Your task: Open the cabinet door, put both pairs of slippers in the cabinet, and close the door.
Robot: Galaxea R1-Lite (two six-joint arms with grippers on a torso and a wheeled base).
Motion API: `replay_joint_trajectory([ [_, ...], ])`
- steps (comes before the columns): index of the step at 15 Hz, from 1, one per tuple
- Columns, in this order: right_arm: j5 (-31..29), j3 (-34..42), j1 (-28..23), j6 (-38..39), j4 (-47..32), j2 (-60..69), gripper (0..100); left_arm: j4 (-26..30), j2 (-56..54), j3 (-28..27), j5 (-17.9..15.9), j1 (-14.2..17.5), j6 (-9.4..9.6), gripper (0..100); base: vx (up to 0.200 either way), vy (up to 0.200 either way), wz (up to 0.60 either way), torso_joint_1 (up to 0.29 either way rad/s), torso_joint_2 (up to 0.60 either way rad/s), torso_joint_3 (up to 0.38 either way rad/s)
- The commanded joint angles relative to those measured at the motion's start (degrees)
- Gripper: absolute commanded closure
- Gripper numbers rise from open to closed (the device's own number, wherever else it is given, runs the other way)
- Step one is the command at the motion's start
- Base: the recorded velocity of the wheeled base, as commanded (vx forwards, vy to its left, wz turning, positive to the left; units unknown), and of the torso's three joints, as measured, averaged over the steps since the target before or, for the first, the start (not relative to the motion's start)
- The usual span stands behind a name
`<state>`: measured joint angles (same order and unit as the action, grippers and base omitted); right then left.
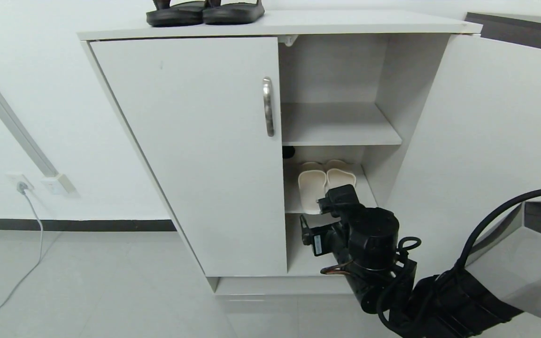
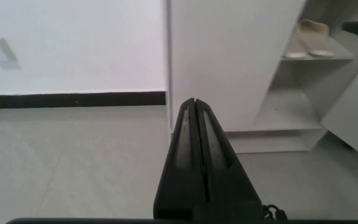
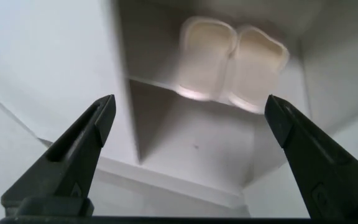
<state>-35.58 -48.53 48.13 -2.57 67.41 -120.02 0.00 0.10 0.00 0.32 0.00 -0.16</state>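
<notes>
White cabinet (image 1: 411, 84) is seen with its right door (image 1: 486, 141) open. Cream slippers (image 1: 326, 180) are set on the middle shelf. Black slippers (image 1: 204, 13) are shown on the cabinet top, toward its left end. Right hand (image 3: 190, 104) is held released before the cream pair, and left hand (image 2: 194, 109) is clenched above the floor (image 2: 73, 162).

The open right door (image 1: 482, 141) leaves the right half of the cabinet (image 1: 345, 23) reachable; the shut left door (image 1: 190, 155) blocks the other half. White slippers (image 1: 325, 180) occupy the middle shelf (image 1: 366, 190); the upper shelf (image 1: 338, 124) has free room.
</notes>
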Motion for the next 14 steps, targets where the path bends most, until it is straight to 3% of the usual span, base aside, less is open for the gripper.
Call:
replay_joint_trajectory([
  [1, -0.01, 0.45, 0.04, 0.02, -0.18, -0.39, 0, 0.00, -0.01, 0.00, 0.03, 0.00, -0.02, 100, 0.000, 0.200, 0.00, -0.002, 0.00, 0.007],
  [11, 4.47, 3.79, 1.62, -0.06, 0.79, 1.63, 0, 0.09, 0.08, -0.09, -0.05, 0.00, -0.02, 100, 0.000, 0.200, 0.00, 0.002, 0.00, 0.003],
  [14, 4.73, 4.50, 1.71, -0.06, 0.96, 1.89, 0, 0.00, -0.01, -0.09, -0.05, 0.00, -0.02, 100, 0.000, 0.000, 0.00, 0.000, 0.00, 0.000],
])
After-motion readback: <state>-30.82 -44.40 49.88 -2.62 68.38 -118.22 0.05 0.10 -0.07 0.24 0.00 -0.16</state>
